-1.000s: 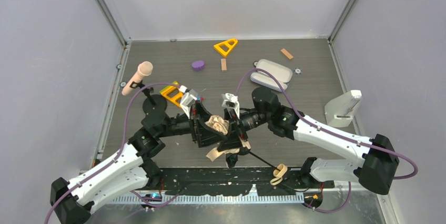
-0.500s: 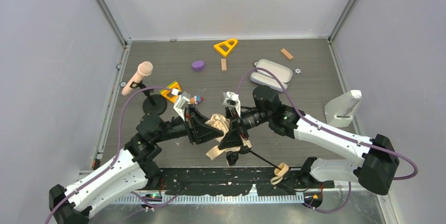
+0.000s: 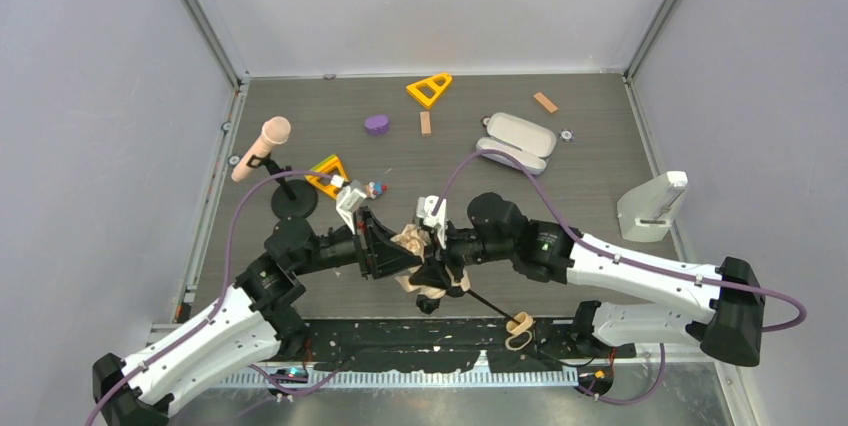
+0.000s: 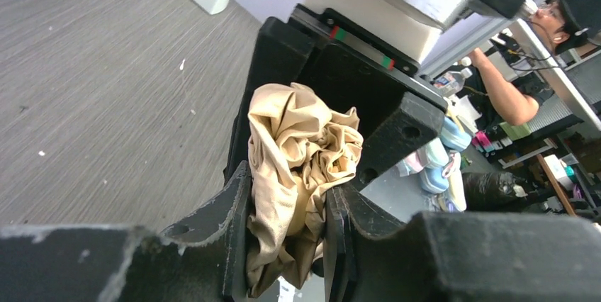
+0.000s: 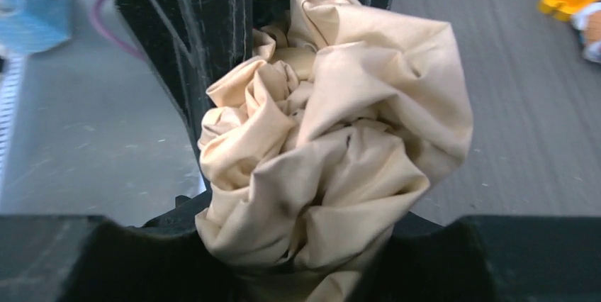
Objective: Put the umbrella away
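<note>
The umbrella [image 3: 420, 244] is a bunched pale beige canopy held above the table's near middle, with its thin black shaft [image 3: 490, 303] running down-right to the tan handle and wrist loop [image 3: 519, 329] at the near edge. My left gripper [image 3: 398, 254] is shut on the canopy fabric from the left; the cloth [image 4: 298, 167] sits pinched between its two black fingers. My right gripper [image 3: 436, 264] is shut on the same bundle from the right; the fabric [image 5: 333, 146] fills its jaws.
A pink-headed microphone [image 3: 262, 147] on a black stand [image 3: 293, 201] is at the left. A lavender-grey oblong case [image 3: 516, 141] lies open at the back right. Yellow triangles [image 3: 429, 89] [image 3: 326, 176], a purple block [image 3: 377, 124], small wooden blocks [image 3: 545, 102] and a white holder [image 3: 655, 204] are scattered around.
Both grippers with the canopy have moved down a little. The canopy is bunched tighter, and the handle has slid left along the front edge.
</note>
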